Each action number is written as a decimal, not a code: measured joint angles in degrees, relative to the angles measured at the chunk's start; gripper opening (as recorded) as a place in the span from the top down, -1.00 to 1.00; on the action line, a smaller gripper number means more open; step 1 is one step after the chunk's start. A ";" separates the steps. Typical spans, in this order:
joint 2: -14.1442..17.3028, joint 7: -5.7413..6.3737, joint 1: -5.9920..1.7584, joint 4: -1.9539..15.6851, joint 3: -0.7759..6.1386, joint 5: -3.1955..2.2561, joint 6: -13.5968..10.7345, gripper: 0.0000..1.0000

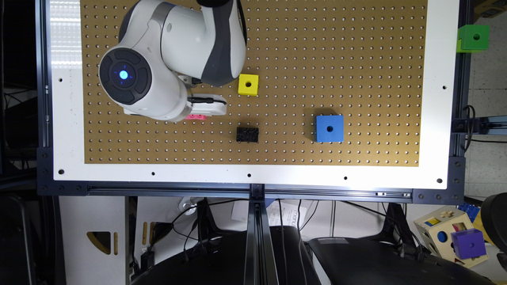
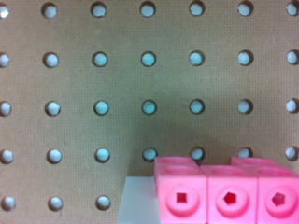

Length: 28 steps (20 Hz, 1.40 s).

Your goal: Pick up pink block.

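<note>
Pink block [image 1: 196,116] sits on the pegboard surface [image 1: 317,59], mostly hidden under the arm's wrist in the exterior view, with just a sliver poking out below the white gripper [image 1: 208,105]. Wrist view has it right up close: pink block [image 2: 229,191] with a row of three studs with square/hex holes facing the camera, and a pale flat piece [image 2: 135,200] butting against its side. That piece is a gripper finger.

Status: approach looks done, gripper is right at the block. Whether it's lifted I can't tell; the block appears low against the pegboard, so my read is not yet up. Gripper opening: can't tell, only one finger is visible in the wrist view.

Left to do, by my judgement: confirm grasp and raise clear of the board.

Other objects are well apart and not in the way: black brick [image 1: 247,134] nearest, toward the exterior view's right; yellow cube [image 1: 248,84] beyond it; blue cube [image 1: 329,128] further right.
</note>
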 joint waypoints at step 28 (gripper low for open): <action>-12.37 0.00 -0.02 -0.04 0.01 0.00 -12.43 1.00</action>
